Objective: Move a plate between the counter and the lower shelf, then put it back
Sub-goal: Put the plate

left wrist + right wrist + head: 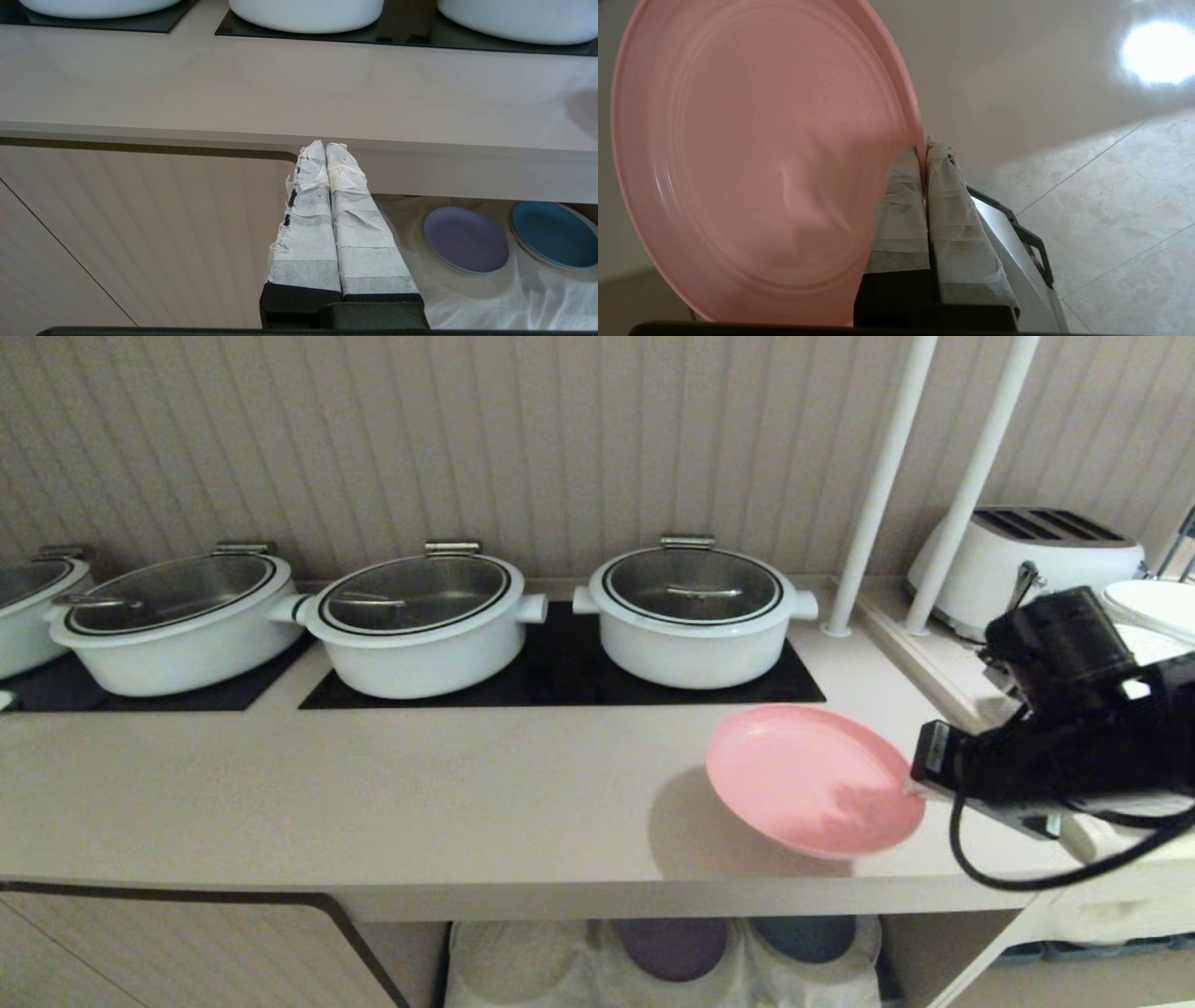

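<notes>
The pink plate (808,779) hangs tilted just above the right part of the beige counter (373,784) and casts a shadow on it. My right gripper (920,791) is shut on the plate's right rim; in the right wrist view the taped fingers (896,200) pinch the rim of the plate (761,154) at the gripper (923,149). Under the counter (280,88), the lower shelf (579,961) is draped in white cloth (467,298). My left gripper (325,147) is shut and empty, parked in front of the counter's front edge.
Four lidded white pots (693,611) (420,625) (173,621) stand on black hob panels at the back. A white toaster (1027,555), two white poles (878,485) and white plates (1153,607) stand at the right. A purple plate (674,947) and a blue plate (805,936) lie on the shelf.
</notes>
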Robot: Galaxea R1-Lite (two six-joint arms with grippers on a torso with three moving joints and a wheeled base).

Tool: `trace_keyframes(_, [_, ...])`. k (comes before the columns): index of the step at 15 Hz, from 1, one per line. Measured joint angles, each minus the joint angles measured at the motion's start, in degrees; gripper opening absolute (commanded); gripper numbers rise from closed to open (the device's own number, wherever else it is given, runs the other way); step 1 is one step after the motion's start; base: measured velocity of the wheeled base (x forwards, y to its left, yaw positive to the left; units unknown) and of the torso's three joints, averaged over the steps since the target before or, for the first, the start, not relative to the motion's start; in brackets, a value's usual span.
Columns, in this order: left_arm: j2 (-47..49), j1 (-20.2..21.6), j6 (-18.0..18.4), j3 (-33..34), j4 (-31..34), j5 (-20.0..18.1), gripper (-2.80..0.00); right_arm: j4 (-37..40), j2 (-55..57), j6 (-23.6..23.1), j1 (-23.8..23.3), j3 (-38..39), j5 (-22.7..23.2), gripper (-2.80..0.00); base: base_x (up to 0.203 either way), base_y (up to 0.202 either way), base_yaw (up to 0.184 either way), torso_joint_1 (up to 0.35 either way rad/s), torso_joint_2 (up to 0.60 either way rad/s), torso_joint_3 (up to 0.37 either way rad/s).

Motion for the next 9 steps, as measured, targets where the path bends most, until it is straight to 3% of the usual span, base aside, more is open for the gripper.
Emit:
trace_keyframes(3, [0.0, 0.0, 0.02, 0.0, 0.02, 0.0, -2.8, -3.83, 7.54, -0.12, -1.25, -4.46, 2.74, -2.8, 0.0, 0.0, 0.0, 0.0, 0.0, 0.0])
trace_keyframes(9, [0.0, 0.0, 0.01, 0.0, 0.01, 0.05, -2.8, -7.89, 14.65, -0.25, -2.08, -5.41, 5.22, -2.8, 0.0, 0.0, 0.0, 0.0, 0.0, 0.0])
